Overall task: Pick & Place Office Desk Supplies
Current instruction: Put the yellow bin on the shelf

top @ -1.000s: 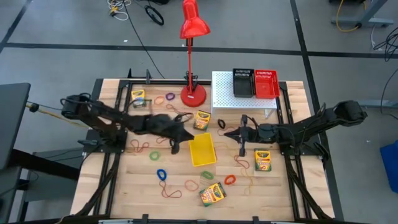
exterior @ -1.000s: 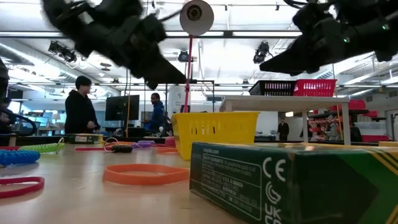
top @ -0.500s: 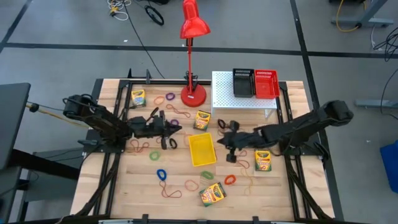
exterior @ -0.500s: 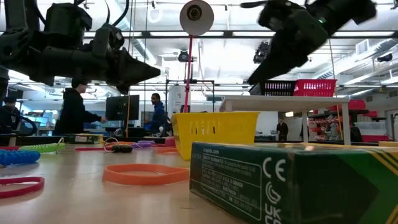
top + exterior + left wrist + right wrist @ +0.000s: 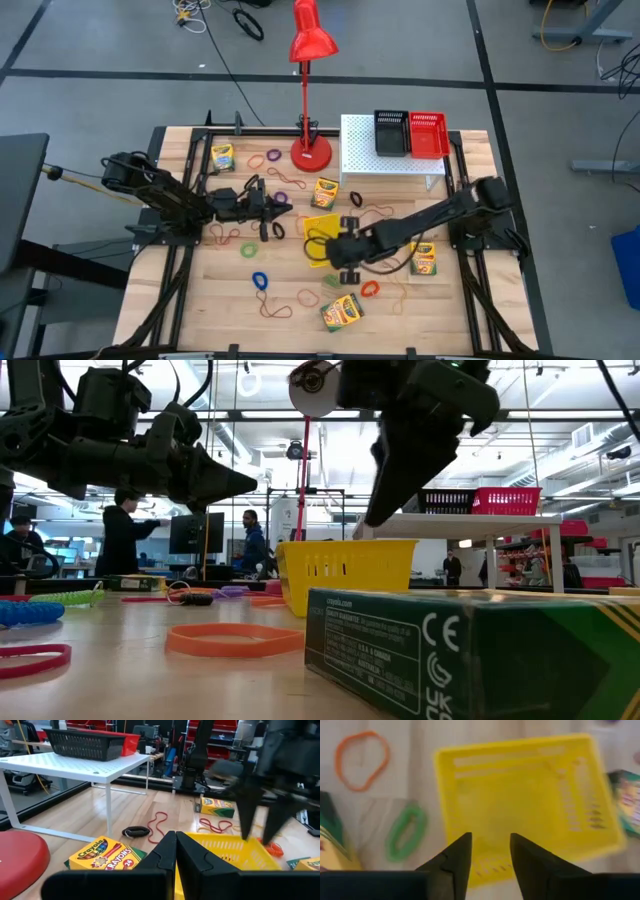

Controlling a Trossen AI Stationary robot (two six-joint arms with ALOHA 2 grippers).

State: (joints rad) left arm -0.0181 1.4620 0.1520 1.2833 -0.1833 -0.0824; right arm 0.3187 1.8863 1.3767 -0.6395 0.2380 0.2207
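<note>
- Four crayon boxes on the wooden surface (image 5: 200,300) from above: one at the far left corner (image 5: 221,155), one beside the red lamp base (image 5: 325,191), one near the right edge (image 5: 424,257), and one at the near middle (image 5: 342,312), lying askew.
- Rubber-band loops are scattered all round; the thin ones are too fine to count surely. Plain enough are a blue loop (image 5: 260,281), a green one (image 5: 333,283) and an orange one (image 5: 370,289).
- One yellow basket (image 5: 318,228) sits mid-surface, its right side hidden by the right arm.
- Right claw (image 5: 345,252) hangs over the basket's right edge, fingers spread a little, nothing between them; its wrist view looks straight down into the yellow basket.
- Left claw (image 5: 277,208) hovers left of the basket, fingers pressed together, pointing toward it.
- On the white perforated stand (image 5: 365,160) sit two trays, one black (image 5: 391,132), one red (image 5: 429,134).
- In the low view, the near crayon box (image 5: 470,650) fills the foreground, cut off at the frame edge.
</note>
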